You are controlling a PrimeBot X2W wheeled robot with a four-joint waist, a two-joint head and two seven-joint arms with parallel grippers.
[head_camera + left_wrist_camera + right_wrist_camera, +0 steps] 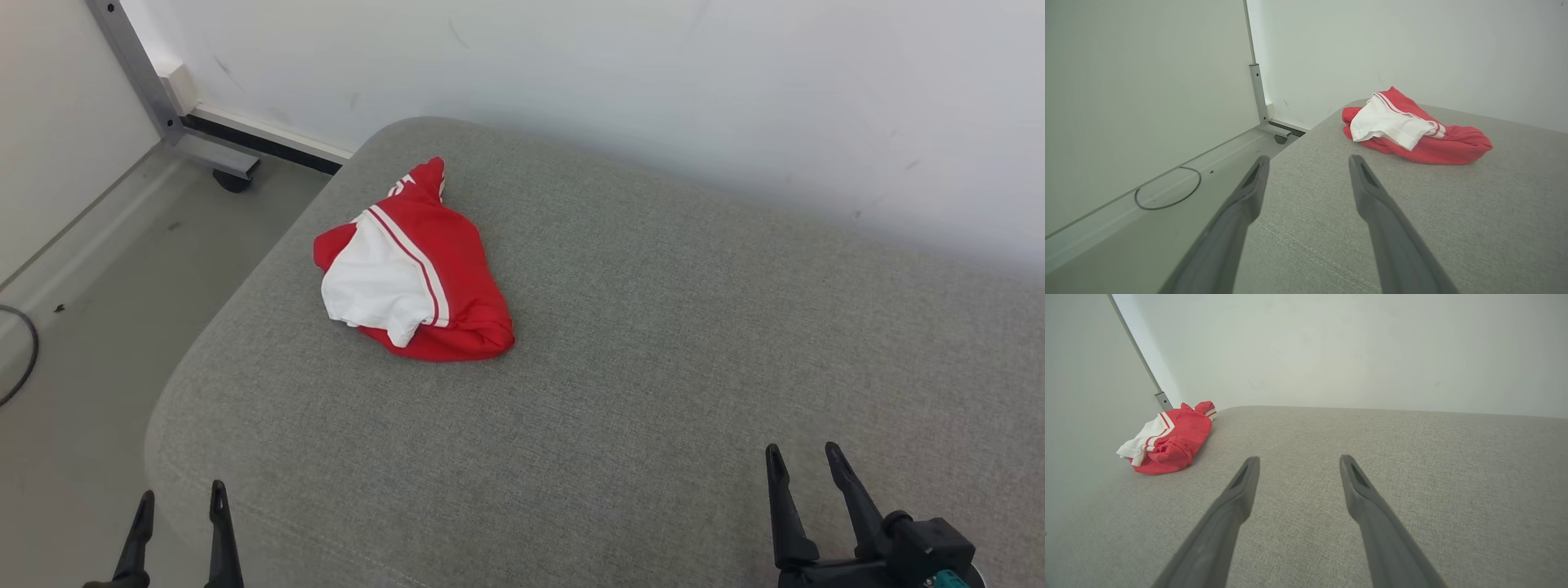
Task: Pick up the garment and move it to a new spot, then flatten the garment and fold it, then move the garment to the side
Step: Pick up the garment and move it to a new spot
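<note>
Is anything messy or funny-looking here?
Yes. The red and white garment is scrunched in a heap near the far left corner of the grey cushion. A white part is flopped over the red instead of lying flat. Nothing looks spilled or broken.

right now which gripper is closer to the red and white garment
Left. The left gripper is near-left of the garment; the right gripper is farther, off to its near right.

The garment (445, 261) is smooth red-and-white cloth, the cushion (653, 367) coarse matt grey weave, the frame post (135, 72) dull metal.
</note>
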